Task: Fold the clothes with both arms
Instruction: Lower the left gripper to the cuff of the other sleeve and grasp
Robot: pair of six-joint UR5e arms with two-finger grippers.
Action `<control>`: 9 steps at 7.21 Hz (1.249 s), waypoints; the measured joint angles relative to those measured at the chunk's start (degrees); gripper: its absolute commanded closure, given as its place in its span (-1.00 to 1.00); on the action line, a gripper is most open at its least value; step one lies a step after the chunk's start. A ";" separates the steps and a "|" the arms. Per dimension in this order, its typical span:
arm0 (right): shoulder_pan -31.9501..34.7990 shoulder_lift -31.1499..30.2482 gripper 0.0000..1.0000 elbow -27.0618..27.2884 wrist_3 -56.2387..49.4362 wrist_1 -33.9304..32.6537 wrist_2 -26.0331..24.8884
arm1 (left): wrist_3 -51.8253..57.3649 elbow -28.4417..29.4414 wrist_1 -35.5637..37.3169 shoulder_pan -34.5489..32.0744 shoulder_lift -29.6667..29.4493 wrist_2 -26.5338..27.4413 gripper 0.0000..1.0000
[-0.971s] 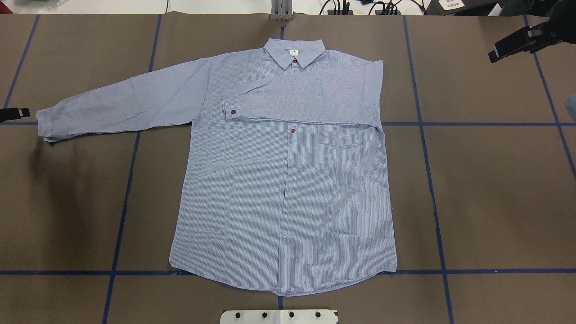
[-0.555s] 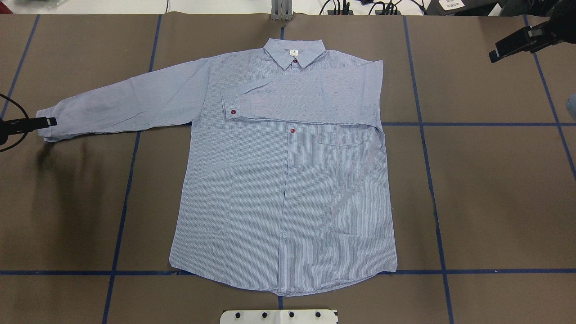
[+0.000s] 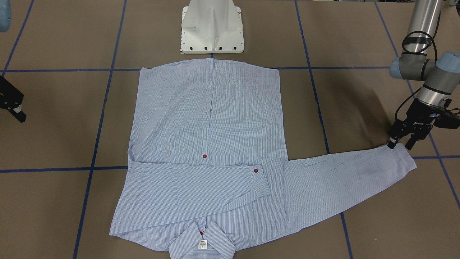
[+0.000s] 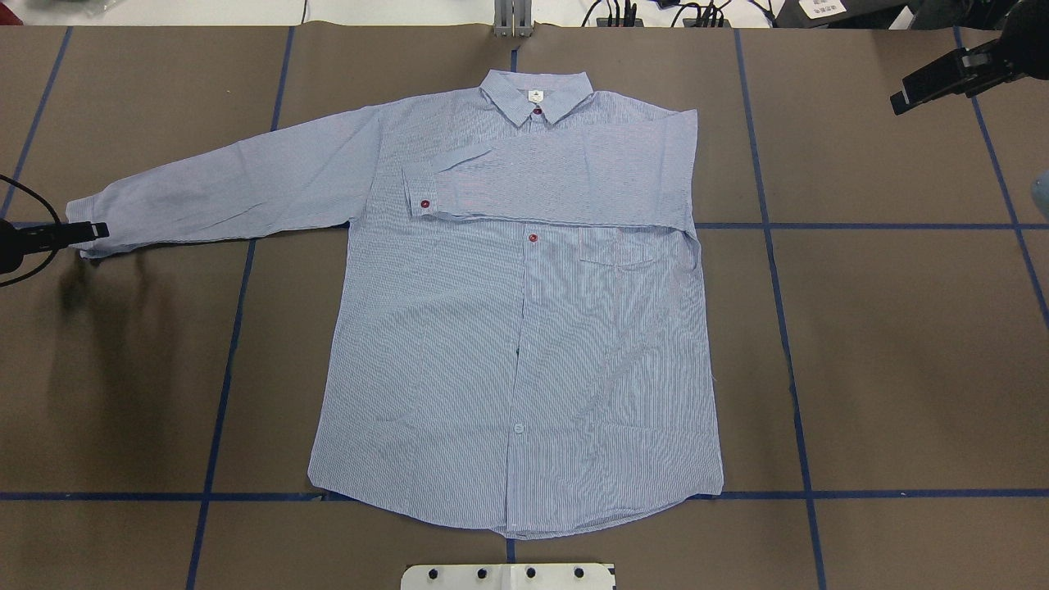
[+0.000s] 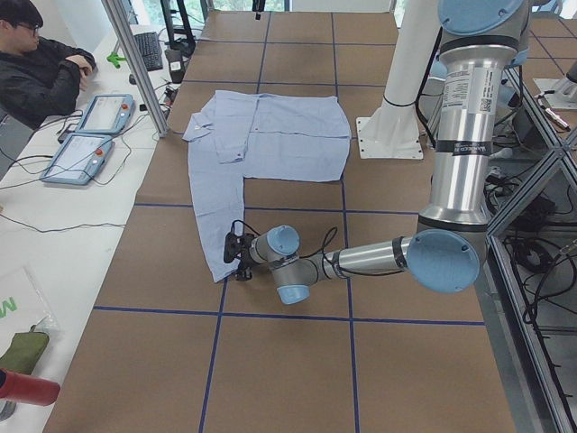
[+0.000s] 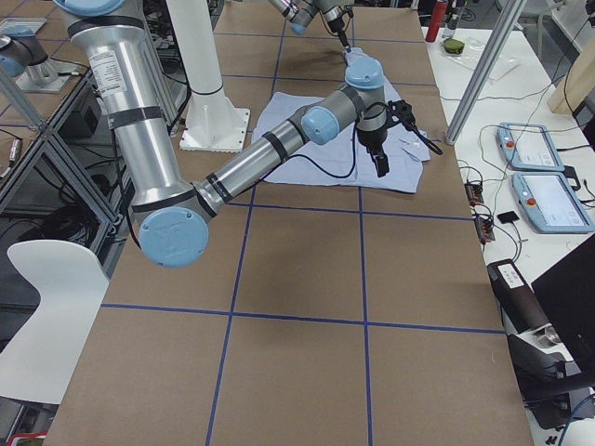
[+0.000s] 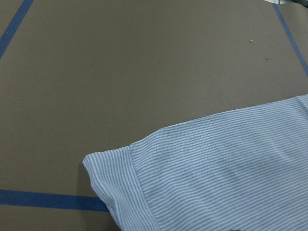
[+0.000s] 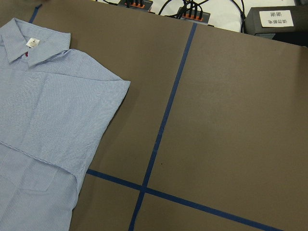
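The light blue striped shirt (image 4: 524, 328) lies flat and face up on the brown table, collar (image 4: 537, 94) at the far side. One sleeve (image 4: 557, 176) is folded across the chest. The other sleeve (image 4: 229, 192) stretches out to the overhead view's left. My left gripper (image 3: 400, 146) is open and low at that sleeve's cuff (image 3: 404, 160), its fingertips at the cuff's edge. The left wrist view shows the cuff (image 7: 120, 183) close below. My right gripper (image 4: 901, 100) hangs off to the far right, away from the shirt, fingers apart and holding nothing.
The white pedestal base (image 3: 212, 28) stands just behind the shirt's hem. Blue tape lines (image 4: 787, 328) cross the brown table cover. A metal post (image 4: 512, 20) rises at the far edge. A person (image 5: 36, 68) sits at a side table with pendants (image 5: 90, 135).
My left gripper has come in from the table's left edge to the outstretched sleeve's cuff. The shirt and the right arm have hardly moved.
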 measured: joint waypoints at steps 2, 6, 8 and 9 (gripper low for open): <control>0.01 0.00 -1.00 0.06 -0.01 0.00 0.00 | -0.03 -0.02 -0.19 0.06 0.17 -0.02 0.84; 0.00 0.07 -1.00 0.26 0.52 0.00 0.00 | 0.32 -0.61 -0.94 -0.10 0.73 -0.43 1.00; 0.03 0.03 -1.00 0.29 0.64 0.00 0.00 | 0.35 -4.59 0.39 -0.32 0.99 -4.39 1.00; 0.05 0.01 -1.00 0.30 0.66 0.00 0.00 | 0.36 -7.60 3.61 -0.45 0.42 -6.46 1.00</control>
